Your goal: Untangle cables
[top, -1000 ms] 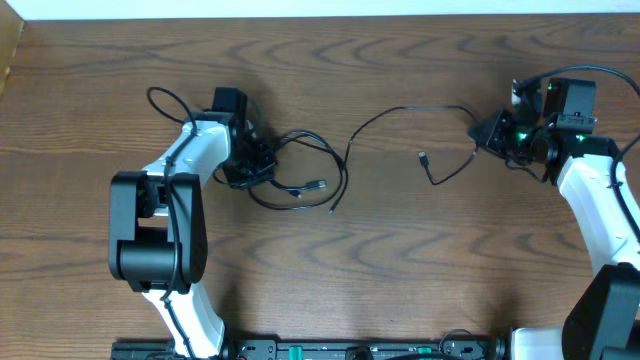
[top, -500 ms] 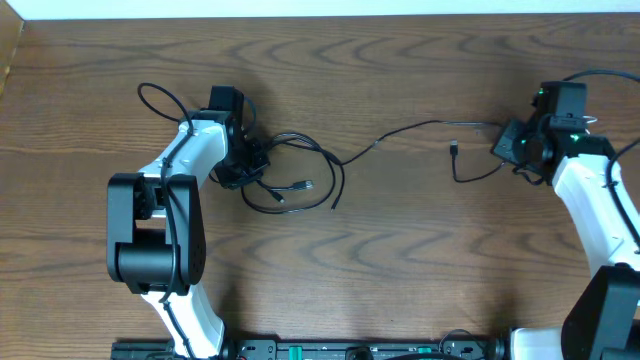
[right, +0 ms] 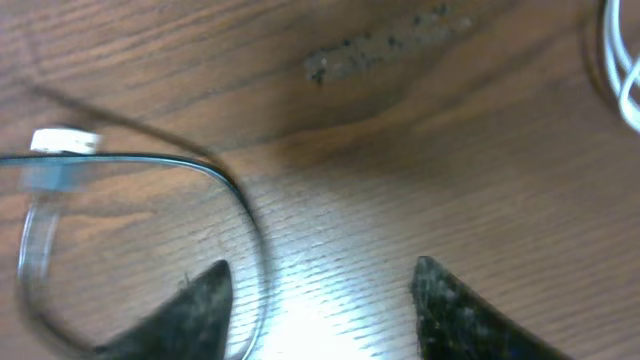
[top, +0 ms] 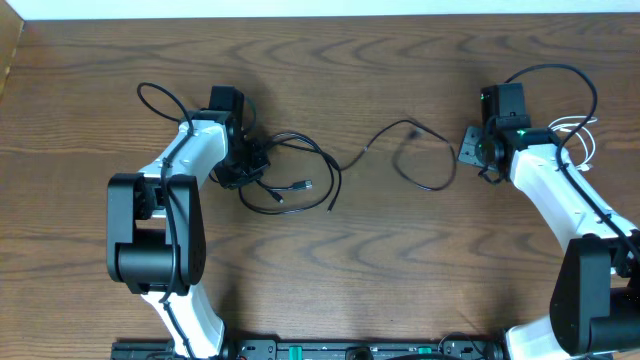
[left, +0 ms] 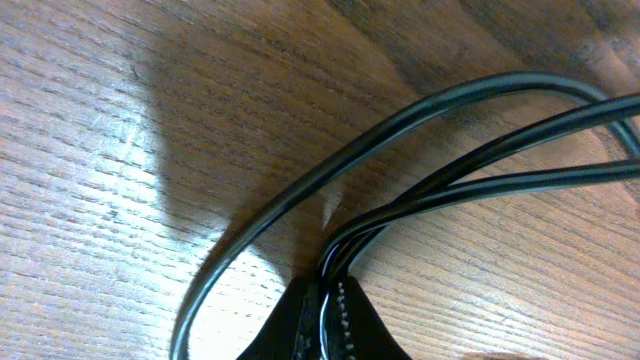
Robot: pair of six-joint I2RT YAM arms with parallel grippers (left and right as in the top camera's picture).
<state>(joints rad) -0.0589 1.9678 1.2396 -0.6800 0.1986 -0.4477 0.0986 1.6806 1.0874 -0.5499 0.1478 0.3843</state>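
Note:
The black cable (top: 345, 165) lies across the middle of the table. Its tangled loops (top: 285, 170) sit beside my left gripper (top: 245, 165), which is shut on several black strands (left: 450, 150); the pinch shows at the bottom of the left wrist view (left: 325, 305). The cable's right part curls in a loose loop (top: 425, 160) just left of my right gripper (top: 468, 150). That gripper (right: 320, 300) stands open above bare wood, with the black cable (right: 245, 215) blurred by its left finger (right: 195, 300) and a small plug end (right: 65, 142) at far left. The white cable (top: 578, 135) lies behind the right arm.
A plug end (top: 306, 185) of the black cable rests inside the left loops. The arm's own thick black wire (top: 550, 75) arcs over the right wrist. White cable strands (right: 625, 60) show at the right wrist view's top right edge.
My right gripper has opened, let go of the black cable and swung left. The cable's stretched right part has dropped slack into a loop. The left gripper has held still.

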